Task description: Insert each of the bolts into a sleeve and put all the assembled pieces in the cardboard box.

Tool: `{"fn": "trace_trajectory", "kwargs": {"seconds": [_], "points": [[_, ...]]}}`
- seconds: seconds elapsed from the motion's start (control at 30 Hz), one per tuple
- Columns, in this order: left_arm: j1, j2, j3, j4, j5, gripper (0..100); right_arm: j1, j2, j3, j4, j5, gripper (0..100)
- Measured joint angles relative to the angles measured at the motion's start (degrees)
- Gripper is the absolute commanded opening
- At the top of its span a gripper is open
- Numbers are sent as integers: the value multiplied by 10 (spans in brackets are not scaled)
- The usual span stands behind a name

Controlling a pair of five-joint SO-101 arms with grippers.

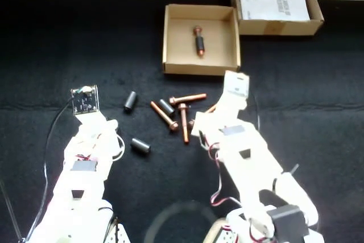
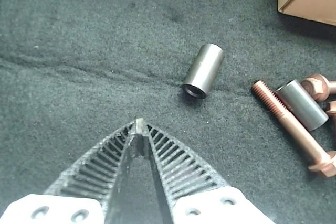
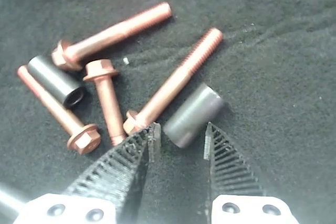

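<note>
Black ribbed right gripper [image 3: 181, 132] parted, straddling dark sleeve [image 3: 193, 115] end, beside bolt [image 3: 173, 80]. Left gripper [image 2: 139, 125] pinched closed, empty. One assembled piece [image 1: 199, 41] inside cardboard box [image 1: 199, 69]. Paper [image 1: 273, 3] print unreadable.

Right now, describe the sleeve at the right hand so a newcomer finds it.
Find the bolt pile by the open cardboard box. At its edge under the right arm, the sleeve lies beside a bolt. Only this sleeve has its end between the open fingers of the right hand.

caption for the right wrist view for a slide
Open right gripper straddling the end of a dark sleeve, with four copper bolts and a second sleeve alongside on black cloth.
</note>
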Motion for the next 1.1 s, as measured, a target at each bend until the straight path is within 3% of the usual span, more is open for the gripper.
{"fn": "trace_trajectory", "kwargs": {"seconds": [0.67, 0.83, 1.1], "points": [[0, 0, 0, 0, 0, 11, 11, 171, -114, 5, -4, 135], [0, 0, 0, 0, 0, 11, 14, 194, -123, 5, -4, 4], [0, 0, 0, 0, 0, 11, 18, 200, -123, 5, -4, 6]]}}
